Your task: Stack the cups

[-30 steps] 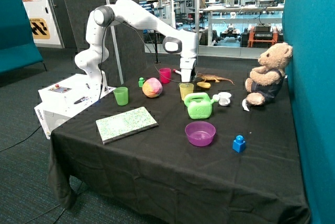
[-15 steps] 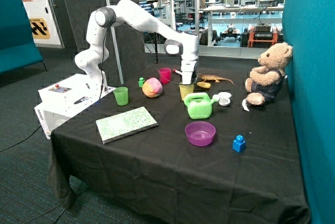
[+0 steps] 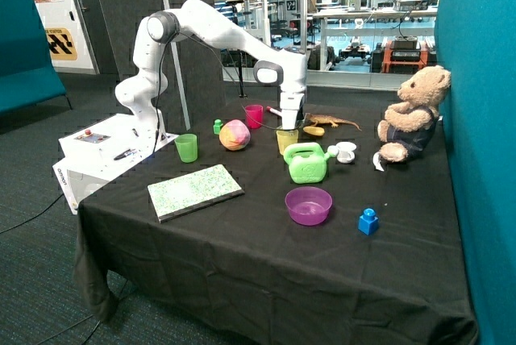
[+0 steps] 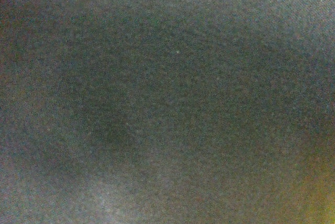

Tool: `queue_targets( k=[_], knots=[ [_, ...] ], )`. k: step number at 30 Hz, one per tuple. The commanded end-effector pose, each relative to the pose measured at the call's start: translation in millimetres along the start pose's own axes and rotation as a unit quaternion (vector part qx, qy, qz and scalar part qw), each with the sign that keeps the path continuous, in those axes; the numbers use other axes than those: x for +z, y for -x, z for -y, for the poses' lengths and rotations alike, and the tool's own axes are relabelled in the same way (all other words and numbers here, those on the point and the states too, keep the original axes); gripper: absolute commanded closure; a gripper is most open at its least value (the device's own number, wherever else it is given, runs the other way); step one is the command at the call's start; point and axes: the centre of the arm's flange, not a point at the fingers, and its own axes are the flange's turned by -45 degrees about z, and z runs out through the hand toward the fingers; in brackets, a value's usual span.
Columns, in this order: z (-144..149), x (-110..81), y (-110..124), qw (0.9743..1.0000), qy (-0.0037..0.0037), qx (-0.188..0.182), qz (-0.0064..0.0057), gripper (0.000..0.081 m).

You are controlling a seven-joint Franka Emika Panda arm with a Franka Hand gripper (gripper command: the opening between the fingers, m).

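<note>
The gripper (image 3: pixel 289 125) is down at the rim of the yellow cup (image 3: pixel 285 141), just behind the green watering can (image 3: pixel 306 163); whether its jaws are apart or together cannot be told. The green cup (image 3: pixel 186 148) and the pink cup (image 3: pixel 254 116) stand apart on the worktop (image 3: pixel 242 240), none stacked.

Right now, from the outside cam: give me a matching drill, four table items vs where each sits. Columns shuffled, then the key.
Items
1. yellow cup
2. green cup
3. pink cup
4. purple bowl

Places
A. near the table's edge, beyond the speckled book
B. directly under the gripper, behind the green watering can
C. in front of the watering can, beside the blue block
D. toward the back, behind the multicoloured ball

Pairs: 1-B, 2-A, 3-D, 4-C
</note>
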Motion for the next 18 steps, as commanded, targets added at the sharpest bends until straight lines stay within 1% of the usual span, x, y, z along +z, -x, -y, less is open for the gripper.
queue_targets(
  k=[1, 18],
  knots=[
    [-3.1, -1.7, -1.5, 1.0000, -0.00004, 0.002, 0.0029, 0.0808],
    [-10.5, -1.7, 1.6, 1.0000, -0.00002, 0.007, 0.0029, 0.0808]
  ],
)
